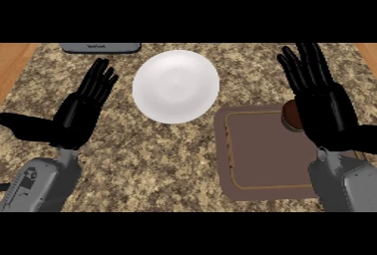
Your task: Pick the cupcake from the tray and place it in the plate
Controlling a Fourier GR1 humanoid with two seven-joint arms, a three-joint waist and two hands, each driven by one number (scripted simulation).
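A brown tray lies on the granite counter at the right. At its far edge a brown cupcake shows in part, the rest hidden behind my right hand. That hand is open, its fingers straight and pointing away, right beside the cupcake on its right. The white plate sits left of the tray near the counter's middle, with nothing on it. My left hand is open at the left of the plate, fingers straight and thumb spread.
A grey appliance sits at the counter's far edge, upper left. Wooden floor shows beyond the counter's left and right sides. Granite counter lies between the two forearms.
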